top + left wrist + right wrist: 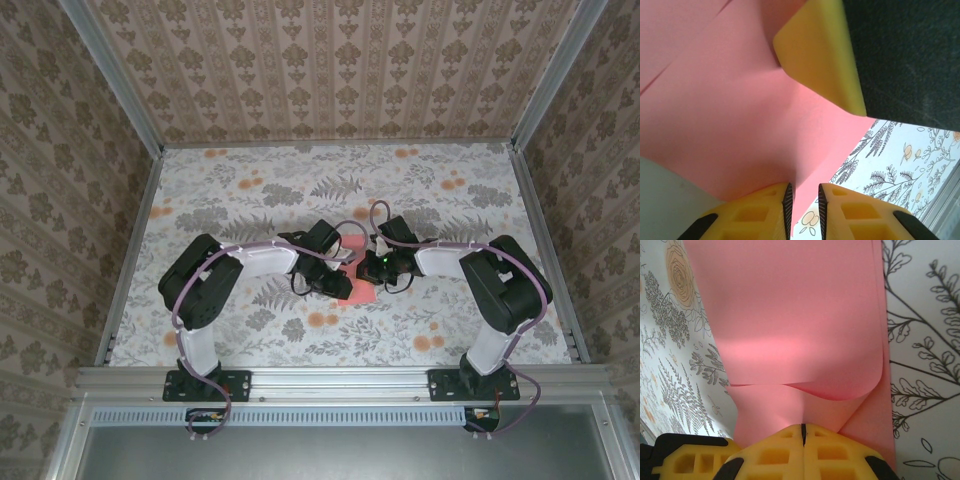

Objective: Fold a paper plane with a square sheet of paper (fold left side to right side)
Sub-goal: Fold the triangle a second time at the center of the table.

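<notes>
- The right gripper (802, 430) has its yellow fingers pressed tight together, with no gap along the seam. The square sheet of paper (790, 315) rises in a ridge straight into that seam, so it looks pinched there
- Just beyond those fingertips a top layer of the paper bows upward with a rounded, curling edge. A second, flat layer lies beneath it and peeks out along the right side
- The left gripper (805, 195) has its jaws a narrow slot apart. A pink edge of the sheet reaches into the slot beside the finger on the view's left, and I cannot tell whether the ribbed pads actually touch it
- In the left wrist view one yellow finger (820, 55) of the right gripper, on its black body, sits against the paper just ahead. A straight diagonal crease crosses the sheet at the upper left
- From above, the two grippers meet nose to nose over the sheet at the middle of the floral table (250, 190). Pink shows between them, just below them, and in a small patch behind
- Both arms bend inward from their bases at the near metal rail (340, 380), with purple cables (185, 295) looping along them
- Patterned walls (340, 60) stand around the table on three sides
</notes>
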Controlling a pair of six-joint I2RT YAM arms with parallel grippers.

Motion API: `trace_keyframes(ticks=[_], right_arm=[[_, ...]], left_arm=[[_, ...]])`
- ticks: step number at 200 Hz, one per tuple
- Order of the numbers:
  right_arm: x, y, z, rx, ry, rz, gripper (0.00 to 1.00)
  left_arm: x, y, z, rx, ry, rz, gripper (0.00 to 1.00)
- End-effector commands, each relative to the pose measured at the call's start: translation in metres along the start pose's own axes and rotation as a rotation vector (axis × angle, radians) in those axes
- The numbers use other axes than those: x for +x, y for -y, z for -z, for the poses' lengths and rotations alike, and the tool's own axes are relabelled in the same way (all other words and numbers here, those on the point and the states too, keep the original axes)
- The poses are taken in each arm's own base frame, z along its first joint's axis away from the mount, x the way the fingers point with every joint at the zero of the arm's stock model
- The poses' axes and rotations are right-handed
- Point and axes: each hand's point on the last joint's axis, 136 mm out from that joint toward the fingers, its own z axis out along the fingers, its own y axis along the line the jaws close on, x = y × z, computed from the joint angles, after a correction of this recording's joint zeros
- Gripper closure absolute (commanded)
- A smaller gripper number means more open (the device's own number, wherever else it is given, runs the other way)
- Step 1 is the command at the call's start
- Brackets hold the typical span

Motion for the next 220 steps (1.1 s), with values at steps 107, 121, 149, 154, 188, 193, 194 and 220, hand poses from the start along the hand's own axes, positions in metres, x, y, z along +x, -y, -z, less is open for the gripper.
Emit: trace_keyframes(ticks=[107, 121, 149, 154, 188, 193, 194, 220], right_arm=[[0.002, -0.022, 0.029, -0.066, 0.079, 0.079, 1.00], [0.007, -0.023, 0.027, -0.073, 0.067, 0.083, 1.00], [0.014, -0.028, 0.016, -0.088, 0.038, 0.089, 1.00], [0.013, -0.030, 0.014, -0.093, 0.036, 0.089, 1.00], [0.013, -0.035, 0.004, -0.098, 0.014, 0.094, 1.00], [0.013, -0.036, 0.003, -0.098, 0.011, 0.094, 1.00], [0.013, -0.035, 0.003, -0.096, 0.011, 0.093, 1.00], [0.016, -0.032, -0.002, -0.092, -0.004, 0.086, 1.00]], left_arm=[[0.025, -0.020, -0.012, -0.111, -0.082, -0.007, 0.83], [0.026, -0.020, -0.013, -0.114, -0.084, -0.012, 0.83], [0.026, -0.021, -0.013, -0.121, -0.083, -0.013, 0.84], [0.026, -0.021, -0.013, -0.123, -0.084, -0.012, 0.84], [0.025, -0.021, -0.012, -0.131, -0.081, -0.016, 0.87], [0.025, -0.021, -0.012, -0.132, -0.080, -0.017, 0.87], [0.025, -0.021, -0.012, -0.132, -0.080, -0.018, 0.87], [0.025, -0.021, -0.012, -0.133, -0.081, -0.019, 0.87]])
